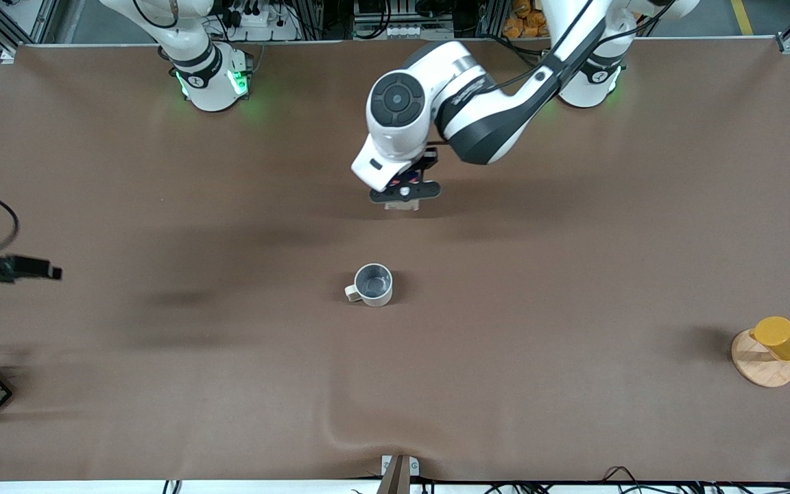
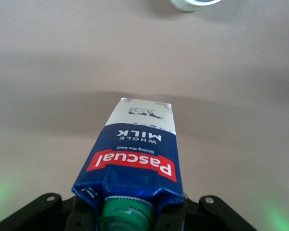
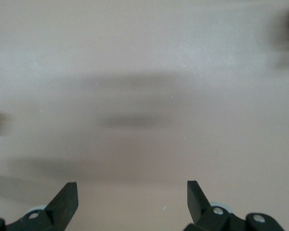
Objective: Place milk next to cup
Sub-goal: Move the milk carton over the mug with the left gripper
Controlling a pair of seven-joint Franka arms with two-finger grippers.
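Two grippers show. Nearest the front camera sits the small beige-white ceramic mug with a grey interior (image 1: 373, 284), upright at mid-table, its loop handle toward the right arm's end. Farther from that camera, the left gripper (image 1: 405, 194) is clamped on the dark blue gable-top milk carton (image 2: 134, 159), held above bare brown table (image 1: 573, 274). Only the left wrist view shows the carton's long axis running from its green cap at the fingers to its pale base, which points toward the mug's rim (image 2: 195, 4). The right gripper (image 3: 130, 197), jaws wide apart and empty, moves over the table's edge at the right arm's end.
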